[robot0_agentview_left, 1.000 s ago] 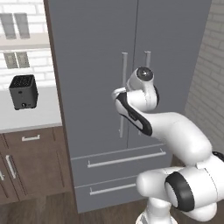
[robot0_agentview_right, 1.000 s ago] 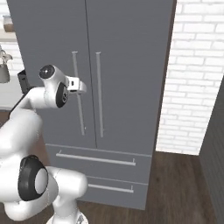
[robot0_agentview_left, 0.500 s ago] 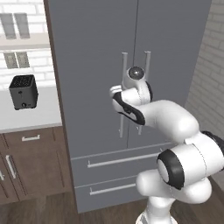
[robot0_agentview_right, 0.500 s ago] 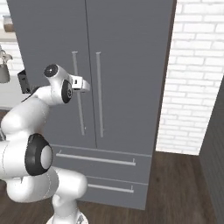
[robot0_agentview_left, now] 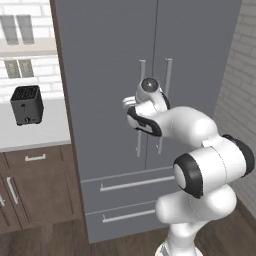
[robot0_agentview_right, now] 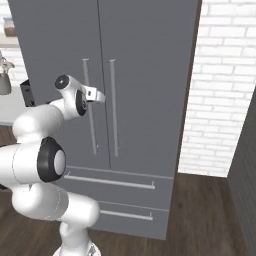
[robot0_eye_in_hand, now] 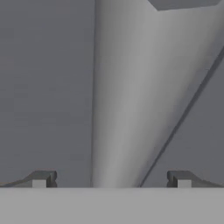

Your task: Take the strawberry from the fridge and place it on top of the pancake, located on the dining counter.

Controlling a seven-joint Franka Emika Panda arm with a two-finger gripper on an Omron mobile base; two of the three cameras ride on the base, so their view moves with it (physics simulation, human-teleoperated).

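The tall grey fridge [robot0_agentview_left: 105,60] [robot0_agentview_right: 145,50] stands with both doors shut, so the strawberry is hidden. My gripper [robot0_agentview_right: 98,95] [robot0_agentview_left: 132,103] is at the left door's vertical bar handle [robot0_agentview_right: 90,120] [robot0_agentview_left: 142,72], about a third of the way down it. In the hand view the handle [robot0_eye_in_hand: 118,87] runs as a pale bar between my two finger tips, and the gripper [robot0_eye_in_hand: 111,179] is open around it with a gap on each side. The pancake and the dining counter are out of view.
The right door's handle [robot0_agentview_left: 166,80] [robot0_agentview_right: 114,110] runs close beside the left one. Two drawers [robot0_agentview_left: 130,182] sit below the doors. A black toaster [robot0_agentview_left: 27,104] stands on the white worktop [robot0_agentview_left: 47,132] over brown cabinets [robot0_agentview_left: 35,190]. A white brick wall [robot0_agentview_right: 220,100] is to the right.
The arm has stretched forward and brought the hand in to the left door handle. The jaws stayed open. The fridge doors have not moved.
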